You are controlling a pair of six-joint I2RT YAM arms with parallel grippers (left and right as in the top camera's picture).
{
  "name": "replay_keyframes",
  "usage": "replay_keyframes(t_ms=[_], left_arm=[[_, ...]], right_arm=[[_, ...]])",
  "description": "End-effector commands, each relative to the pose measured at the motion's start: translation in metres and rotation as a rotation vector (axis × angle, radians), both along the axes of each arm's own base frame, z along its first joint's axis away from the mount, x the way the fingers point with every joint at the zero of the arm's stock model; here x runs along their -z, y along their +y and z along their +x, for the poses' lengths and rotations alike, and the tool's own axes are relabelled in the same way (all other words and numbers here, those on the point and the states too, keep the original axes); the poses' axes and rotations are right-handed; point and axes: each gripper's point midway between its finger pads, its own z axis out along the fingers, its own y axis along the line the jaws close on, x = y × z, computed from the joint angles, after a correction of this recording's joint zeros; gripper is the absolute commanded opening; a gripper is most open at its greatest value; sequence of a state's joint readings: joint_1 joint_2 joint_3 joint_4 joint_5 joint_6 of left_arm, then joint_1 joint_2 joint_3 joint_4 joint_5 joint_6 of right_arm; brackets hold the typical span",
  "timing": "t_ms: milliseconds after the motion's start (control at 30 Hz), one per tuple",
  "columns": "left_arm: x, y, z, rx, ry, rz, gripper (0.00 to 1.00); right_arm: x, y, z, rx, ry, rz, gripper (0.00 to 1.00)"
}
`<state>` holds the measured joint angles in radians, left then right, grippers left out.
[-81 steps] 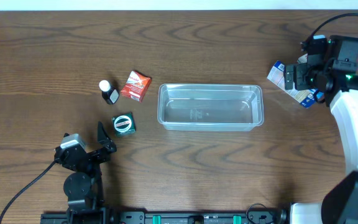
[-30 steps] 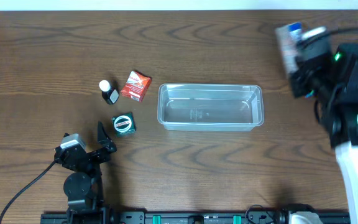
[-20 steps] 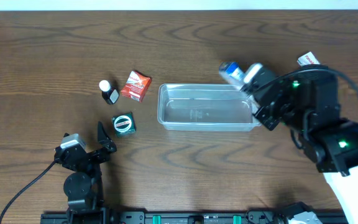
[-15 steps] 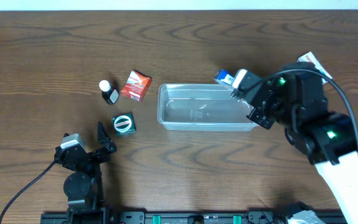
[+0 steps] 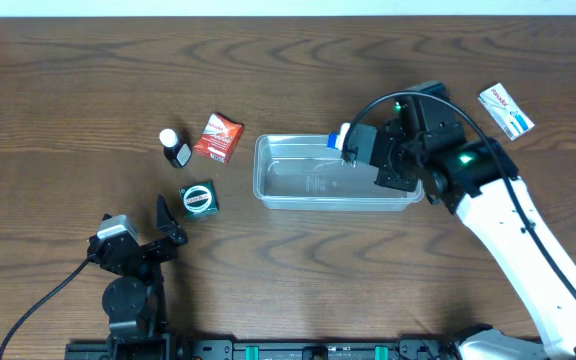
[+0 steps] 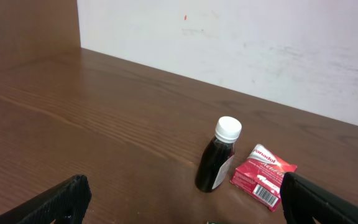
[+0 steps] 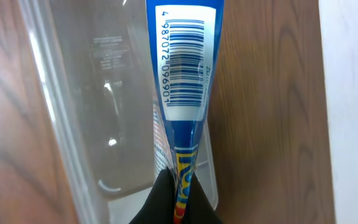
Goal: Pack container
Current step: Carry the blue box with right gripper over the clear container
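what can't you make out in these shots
Overhead: the right gripper covers most of the blue box, so its height over the container floor is unclear.
Right wrist: the blue box is edge-on, its front print hidden; the bottom edge cuts off the gripper.
Left wrist: the right edge cuts off all but a sliver of the container.
Overhead: the white box print is too small to read.

Overhead looks straight down; right wrist closely shares the container (image 5: pixel 298 182).
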<state>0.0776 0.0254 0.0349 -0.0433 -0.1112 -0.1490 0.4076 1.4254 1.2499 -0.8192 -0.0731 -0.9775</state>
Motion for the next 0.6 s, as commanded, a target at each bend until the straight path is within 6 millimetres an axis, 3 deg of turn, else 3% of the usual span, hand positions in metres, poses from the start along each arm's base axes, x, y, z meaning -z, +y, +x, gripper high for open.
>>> replay_keyframes(t_ms=[0, 133, 567], left_arm=[[0.02, 0.001, 0.0, -0.001, 0.054, 0.013, 0.98], [0.02, 0.001, 0.0, -0.001, 0.054, 0.013, 0.98], [0.02, 0.001, 0.0, -0.001, 0.054, 0.013, 0.98]], right_arm=[[-0.005, 0.013, 0.0, -0.089, -0.033, -0.009, 0.01], [-0.004, 0.026, -0.007, -0.211, -0.031, 0.012, 0.01], [0.03, 0.023, -0.013, -0.24, 0.084, -0.045, 0.01]])
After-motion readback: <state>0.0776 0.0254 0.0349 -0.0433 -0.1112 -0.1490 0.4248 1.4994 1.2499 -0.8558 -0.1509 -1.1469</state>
